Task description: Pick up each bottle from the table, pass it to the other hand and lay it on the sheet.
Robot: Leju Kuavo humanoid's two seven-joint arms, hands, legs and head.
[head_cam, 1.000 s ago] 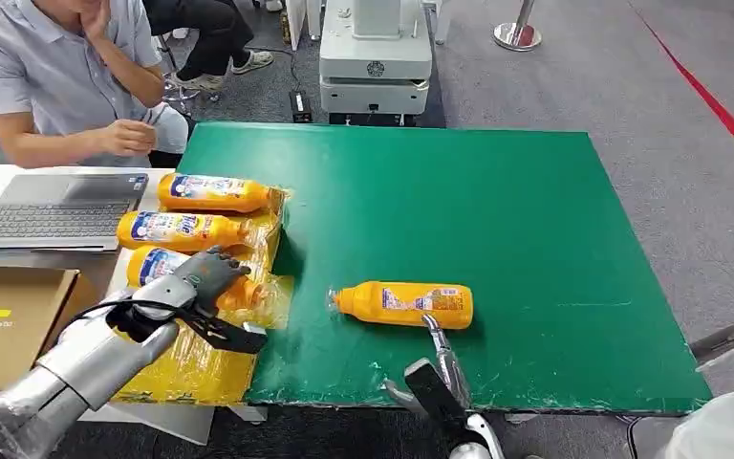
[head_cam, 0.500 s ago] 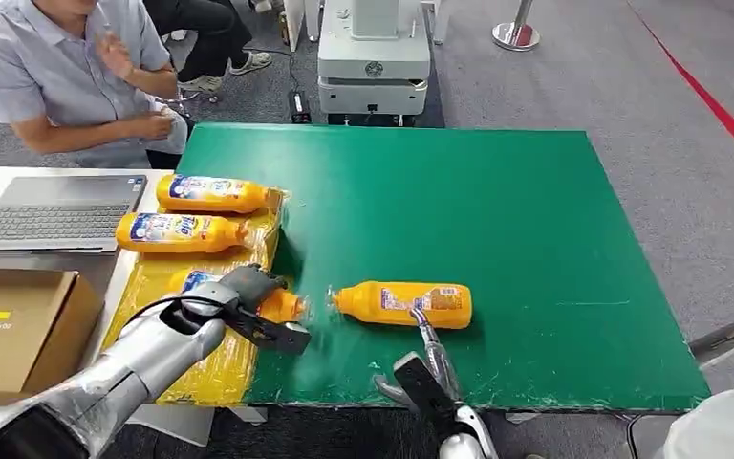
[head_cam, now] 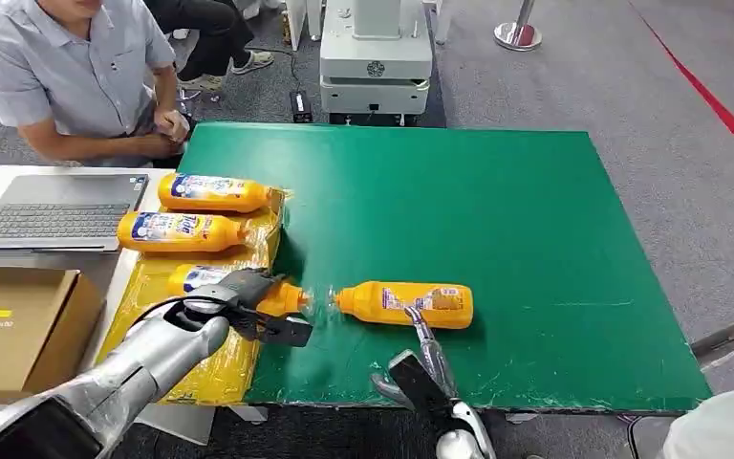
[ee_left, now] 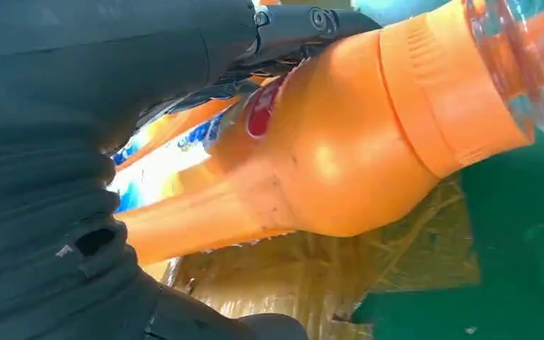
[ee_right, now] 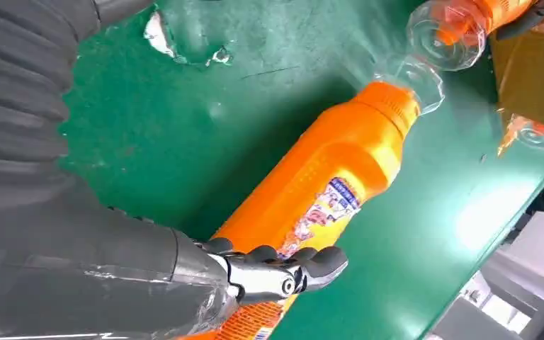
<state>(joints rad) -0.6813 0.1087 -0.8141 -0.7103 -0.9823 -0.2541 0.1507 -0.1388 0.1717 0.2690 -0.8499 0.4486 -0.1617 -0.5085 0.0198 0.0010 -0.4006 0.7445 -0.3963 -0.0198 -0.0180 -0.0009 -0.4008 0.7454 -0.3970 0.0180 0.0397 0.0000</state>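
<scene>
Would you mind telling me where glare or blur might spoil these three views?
Head view: sharp and evenly lit, slight smear by the clear cap of the bottle under the left hand. Left wrist view: very close and soft; a bright highlight on that bottle's shoulder, the left hand a dark mass. Right wrist view: crisp on the lying bottle, with a pale glare patch on the green table.

Bright even light; blurred wrist close-ups

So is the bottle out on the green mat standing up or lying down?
Lying down. The orange bottle rests on its side on the green mat, clear cap toward the yellow sheet; the right hand reaches over its middle.
</scene>
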